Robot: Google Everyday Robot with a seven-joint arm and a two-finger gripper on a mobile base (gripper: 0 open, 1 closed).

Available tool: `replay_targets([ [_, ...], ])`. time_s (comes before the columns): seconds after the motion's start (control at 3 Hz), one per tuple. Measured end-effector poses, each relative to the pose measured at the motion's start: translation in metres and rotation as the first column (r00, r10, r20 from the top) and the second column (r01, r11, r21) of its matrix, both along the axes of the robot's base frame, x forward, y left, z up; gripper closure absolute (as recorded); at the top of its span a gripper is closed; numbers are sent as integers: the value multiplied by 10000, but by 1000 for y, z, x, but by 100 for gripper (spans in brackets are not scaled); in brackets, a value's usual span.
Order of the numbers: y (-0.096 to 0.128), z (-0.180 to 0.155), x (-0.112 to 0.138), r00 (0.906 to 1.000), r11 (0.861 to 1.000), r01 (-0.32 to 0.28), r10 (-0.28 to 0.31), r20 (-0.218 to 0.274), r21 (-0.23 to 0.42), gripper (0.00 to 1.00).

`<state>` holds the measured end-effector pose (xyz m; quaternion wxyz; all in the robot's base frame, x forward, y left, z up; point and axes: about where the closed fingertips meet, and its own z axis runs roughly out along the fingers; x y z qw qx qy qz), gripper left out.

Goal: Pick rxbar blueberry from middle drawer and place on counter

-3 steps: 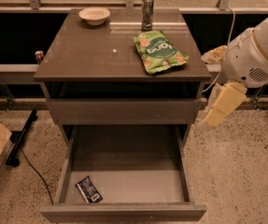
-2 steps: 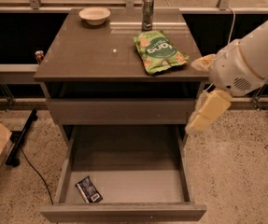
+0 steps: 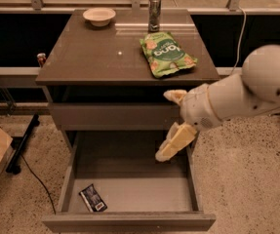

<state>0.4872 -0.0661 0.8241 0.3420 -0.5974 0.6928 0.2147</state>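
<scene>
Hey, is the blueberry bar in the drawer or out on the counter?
In the drawer: the bar lies flat at its front-left corner. The gripper hangs open over the drawer's right side, holding nothing.

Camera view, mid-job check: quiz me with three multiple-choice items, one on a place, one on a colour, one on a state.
1. Where does the rxbar blueberry lie?
A. in the top drawer
B. in the front-left corner of the middle drawer
C. on the floor tiles

2. What colour is the snack bag on the counter?
A. red
B. green
C. blue

3. What state is the middle drawer in?
A. pulled open
B. shut
C. taken out of the cabinet

Answers:
1 B: the dark wrapper lies on the drawer floor at front left.
2 B: the bag is plainly green.
3 A: its floor shows, and the end effector hangs empty above its right side, fingers apart.
</scene>
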Motion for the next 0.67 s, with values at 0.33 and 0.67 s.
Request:
replay_targets([
  [0.33,23,-38,9,9999,9950,138,-133,-59,986,0],
  [0.67,29,-40,10,10000,9952,61,-57,-44,982,0],
])
